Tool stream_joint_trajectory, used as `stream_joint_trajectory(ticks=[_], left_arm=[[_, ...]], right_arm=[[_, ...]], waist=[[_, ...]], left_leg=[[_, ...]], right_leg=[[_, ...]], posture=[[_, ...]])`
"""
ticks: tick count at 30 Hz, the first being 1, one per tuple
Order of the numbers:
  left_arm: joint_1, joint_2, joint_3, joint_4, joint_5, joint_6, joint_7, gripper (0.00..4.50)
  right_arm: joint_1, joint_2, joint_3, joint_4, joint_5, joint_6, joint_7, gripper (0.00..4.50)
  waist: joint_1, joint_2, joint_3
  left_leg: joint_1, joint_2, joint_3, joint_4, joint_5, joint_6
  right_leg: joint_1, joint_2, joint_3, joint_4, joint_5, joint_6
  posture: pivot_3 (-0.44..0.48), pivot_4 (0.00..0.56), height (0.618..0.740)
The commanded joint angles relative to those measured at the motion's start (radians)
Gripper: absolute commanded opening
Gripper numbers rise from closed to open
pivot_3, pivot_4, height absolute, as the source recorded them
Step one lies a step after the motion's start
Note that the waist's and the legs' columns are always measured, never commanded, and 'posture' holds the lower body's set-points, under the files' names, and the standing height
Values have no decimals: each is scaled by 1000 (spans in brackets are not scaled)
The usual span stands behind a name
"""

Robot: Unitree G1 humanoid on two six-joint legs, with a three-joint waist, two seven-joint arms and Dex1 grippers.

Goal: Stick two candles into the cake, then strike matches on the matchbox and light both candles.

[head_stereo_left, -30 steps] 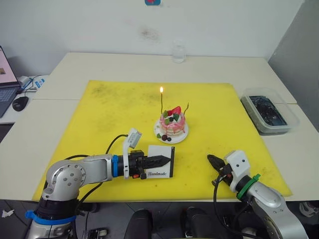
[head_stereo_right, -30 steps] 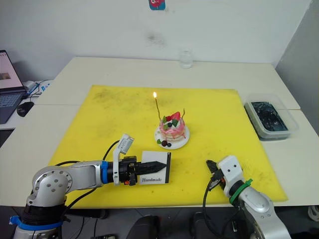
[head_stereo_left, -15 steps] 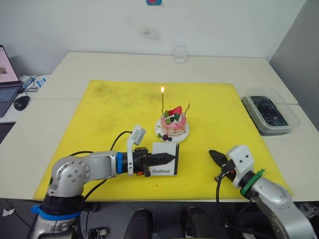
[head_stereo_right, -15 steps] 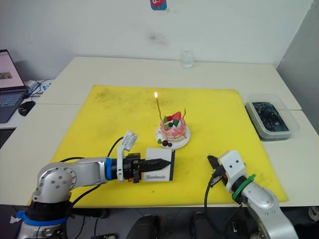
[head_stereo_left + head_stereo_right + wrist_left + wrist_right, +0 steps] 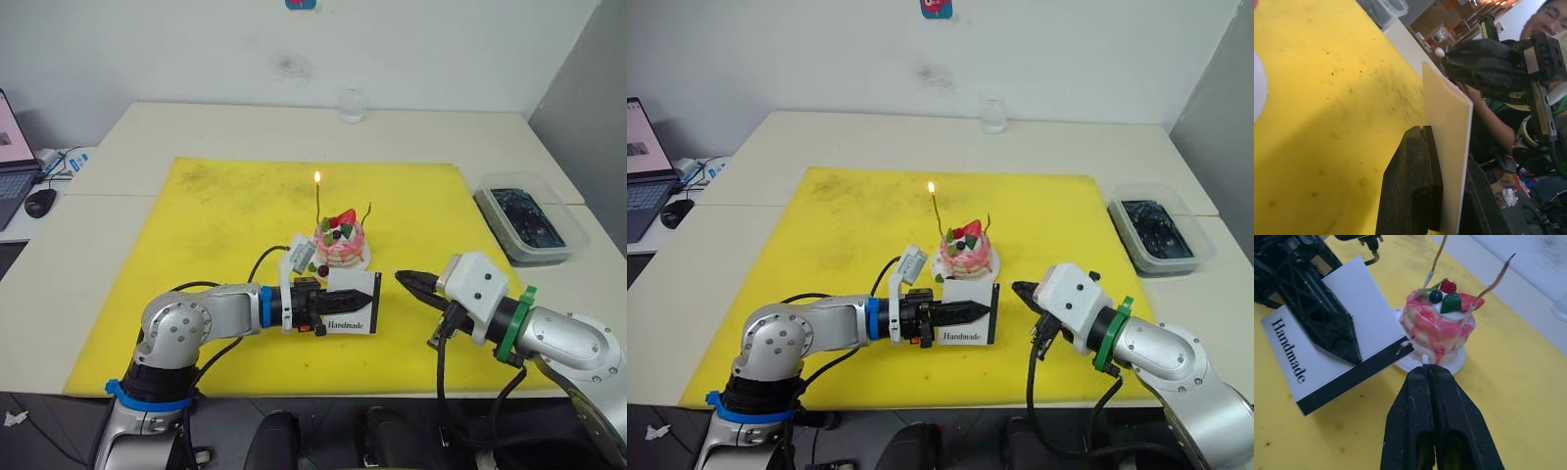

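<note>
The left gripper (image 5: 355, 300) has its jaws clamped on the matchbox (image 5: 353, 309), holding it upright on edge above the yellow mat (image 5: 225, 215), with the "Handmade" face turned toward the robot. The matchbox sits just in front of the cake (image 5: 339, 241), which stands on its small white plate (image 5: 1454, 363) near the middle of the mat.

The right gripper (image 5: 406, 280) has its jaws pressed together around a match (image 5: 1424, 359); the match's pale head pokes out past the tips, close to the dark side edge of the matchbox. I cannot tell whether it touches the box.

2 candles stand in the cake. The left candle (image 5: 318, 201) is upright and burns with a small flame at its top. The right candle (image 5: 367, 211) is slightly curved and unlit.

On the table (image 5: 196, 127) to the right of the mat lies a clear container (image 5: 530, 222) with dark contents. A small glass (image 5: 352, 102) stands at the far edge of the table.
</note>
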Motion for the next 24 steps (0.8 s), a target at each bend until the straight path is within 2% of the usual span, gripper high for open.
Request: stream_joint_trajectory(ticks=[1,24], left_arm=[[-17,-9,-3,-13,8,-20,-25,0],[-3,-16,4,-29,31,-11,-54,0]], right_arm=[[-22,-10,0,-51,17,11,2,51],[-30,2,64,-37,-12,6,-31,51]], waist=[[0,0,0],[0,0,0]], left_leg=[[0,0,0,0,0,0],[0,0,0,0,0,0]], right_leg=[[0,0,0,0,0,0],[0,0,0,0,0,0]], posture=[[0,150,740],[0,150,740]])
